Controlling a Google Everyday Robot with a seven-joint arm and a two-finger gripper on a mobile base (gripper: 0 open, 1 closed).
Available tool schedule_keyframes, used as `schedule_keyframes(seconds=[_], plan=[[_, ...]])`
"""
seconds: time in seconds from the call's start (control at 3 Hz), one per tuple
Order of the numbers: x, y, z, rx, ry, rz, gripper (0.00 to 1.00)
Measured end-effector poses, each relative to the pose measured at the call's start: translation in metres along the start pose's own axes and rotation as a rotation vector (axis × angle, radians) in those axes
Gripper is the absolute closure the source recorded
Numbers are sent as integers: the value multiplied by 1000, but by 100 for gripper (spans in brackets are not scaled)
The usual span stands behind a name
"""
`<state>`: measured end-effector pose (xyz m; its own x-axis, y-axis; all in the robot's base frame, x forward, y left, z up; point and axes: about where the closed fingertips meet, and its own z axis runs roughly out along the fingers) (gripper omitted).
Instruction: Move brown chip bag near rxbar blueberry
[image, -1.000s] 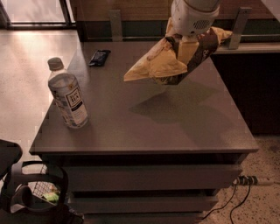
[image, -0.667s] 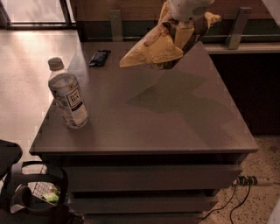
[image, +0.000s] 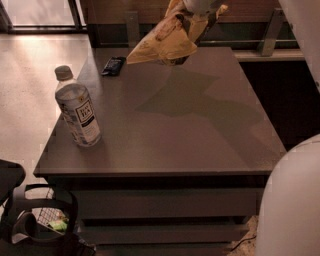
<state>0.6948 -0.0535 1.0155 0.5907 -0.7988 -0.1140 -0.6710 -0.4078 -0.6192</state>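
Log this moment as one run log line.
claw: top centre, shut on brown chip bag, aloft | rxbar blueberry: flat on table, left of bag

Table (image: 200, 135) with water bottle (image: 78, 112), rxbar blueberry (image: 113, 65), end effector (image: 197, 21) above far edge

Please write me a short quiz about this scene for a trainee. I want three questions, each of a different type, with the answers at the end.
1. True or false: the rxbar blueberry lies on the far left part of the table.
2. Where is the brown chip bag?
A. lying flat on the table
B. in the air, held by the end effector at the top of the view, over the far side of the table
C. standing upright on the table
3. Fill in: the clear upright thing near the table's front left edge is a water ____.

Key: 1 true; 2 B; 3 bottle.
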Motion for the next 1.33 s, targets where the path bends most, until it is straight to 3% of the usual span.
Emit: schedule_keyframes(seconds=[0.33, 1.0, 1.33], plan=[[0, -1, 3, 0, -2, -3, 100], [16, -23, 78, 73, 9, -106, 100], [20, -24, 119, 77, 0, -134, 100]])
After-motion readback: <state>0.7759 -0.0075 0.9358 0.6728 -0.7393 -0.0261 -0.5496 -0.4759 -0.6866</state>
